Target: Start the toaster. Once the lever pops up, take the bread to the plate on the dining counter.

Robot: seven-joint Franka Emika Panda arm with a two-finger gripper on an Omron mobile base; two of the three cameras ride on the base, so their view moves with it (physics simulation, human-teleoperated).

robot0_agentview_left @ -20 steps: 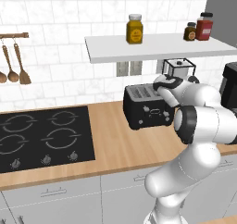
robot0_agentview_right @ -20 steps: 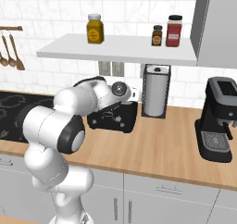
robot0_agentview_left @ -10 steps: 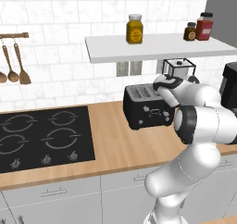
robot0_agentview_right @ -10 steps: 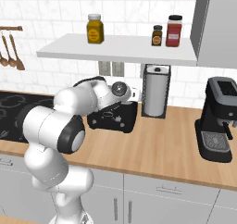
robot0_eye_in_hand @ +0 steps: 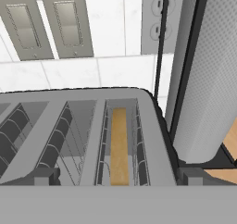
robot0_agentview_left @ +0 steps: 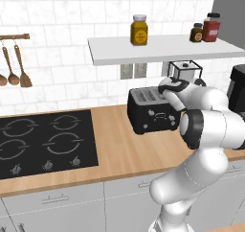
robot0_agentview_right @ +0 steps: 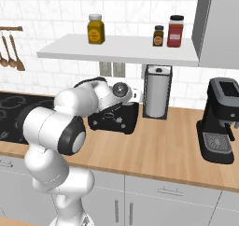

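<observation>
The small black boxy toaster (robot0_agentview_left: pixel 150 110) with silvery slots sits on the light-wood worktop (robot0_agentview_left: pixel 115 149), near the tiled back wall. Inside its right-hand slot, as the hand view frames it, the flat tan-brown bread slice (robot0_eye_in_hand: pixel 119 146) stands on edge, sunk below the rim. The white arm's two-finger gripper (robot0_eye_in_hand: pixel 115 177) hovers just above the toaster's top with its jaws spread wide, grasping nothing. Just beside the toaster's far end stands a black-framed paper-towel roll (robot0_agentview_right: pixel 157 92), leaving only a narrow gap. A white wall shelf (robot0_agentview_left: pixel 162 48) overhangs the toaster. The worktop toward the black hob (robot0_agentview_left: pixel 43 142) lies open.
</observation>
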